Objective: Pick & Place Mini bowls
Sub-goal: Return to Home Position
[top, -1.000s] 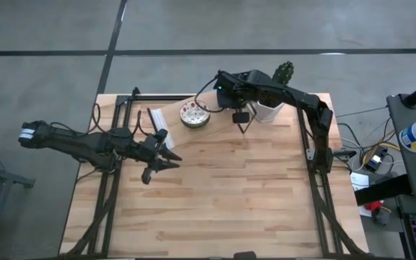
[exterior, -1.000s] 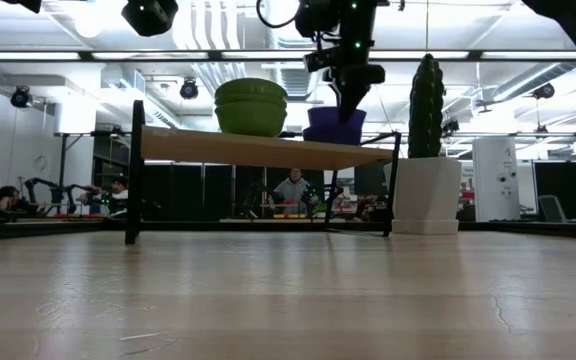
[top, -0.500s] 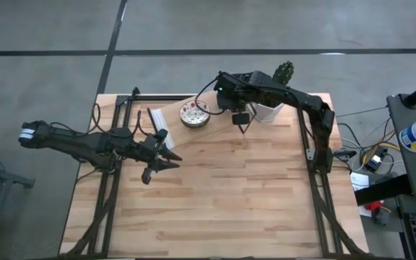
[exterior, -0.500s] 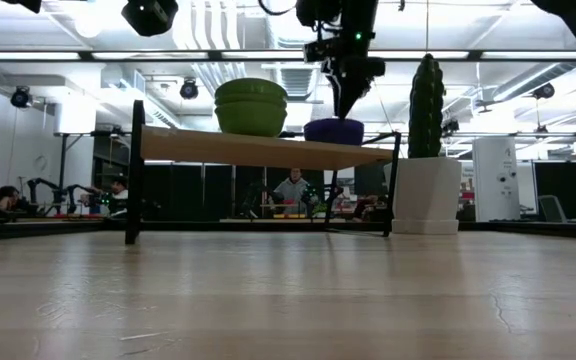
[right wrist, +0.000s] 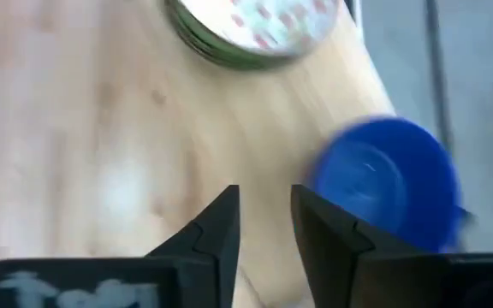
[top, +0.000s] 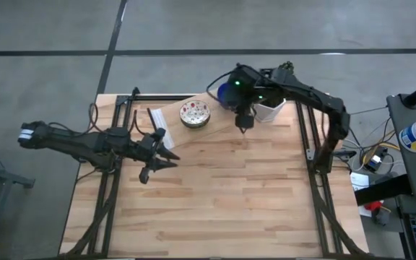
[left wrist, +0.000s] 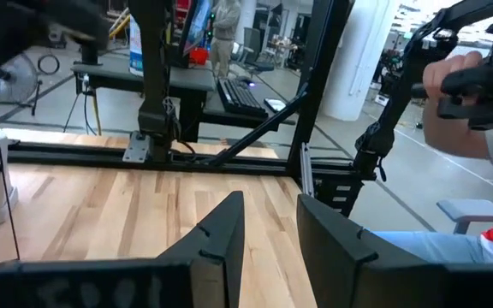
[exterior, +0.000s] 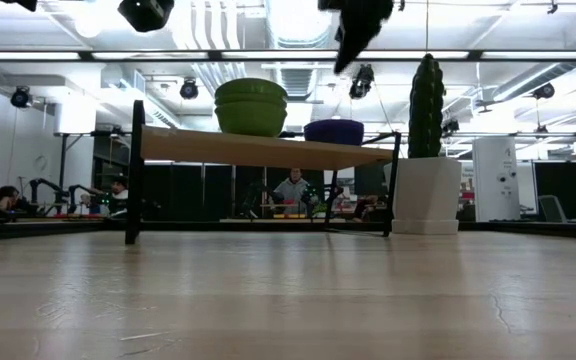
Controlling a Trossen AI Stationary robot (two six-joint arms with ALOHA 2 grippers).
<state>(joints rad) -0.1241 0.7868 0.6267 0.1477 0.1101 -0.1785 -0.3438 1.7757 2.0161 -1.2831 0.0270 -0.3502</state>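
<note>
A deep blue mini bowl [top: 226, 92] [exterior: 334, 131] [right wrist: 383, 184] rests on its base on the raised wooden shelf [exterior: 258, 150] at the table's far side. Left of it on the shelf stand stacked speckled mini bowls [top: 194, 113] [right wrist: 255, 30], green outside [exterior: 251, 107]. My right gripper [top: 243, 124] [right wrist: 264, 214] hangs open above the shelf, near the blue bowl and to its right, pointing down with nothing between its fingers. My left gripper [top: 166, 155] [left wrist: 268, 231] waits open over the table's left part.
A white pot [exterior: 426, 195] with a tall cactus [exterior: 427, 90] stands at the shelf's right end, partly under my right arm in the high view. The shelf's black frame legs [exterior: 134, 170] stand on the table. Bare wooden table [top: 230, 195] spreads across the near half.
My right gripper has set the blue bowl down on the shelf, let go of it and risen. The bowl, held just above the shelf a second ago, now sits level on it and shows partly uncovered from above.
</note>
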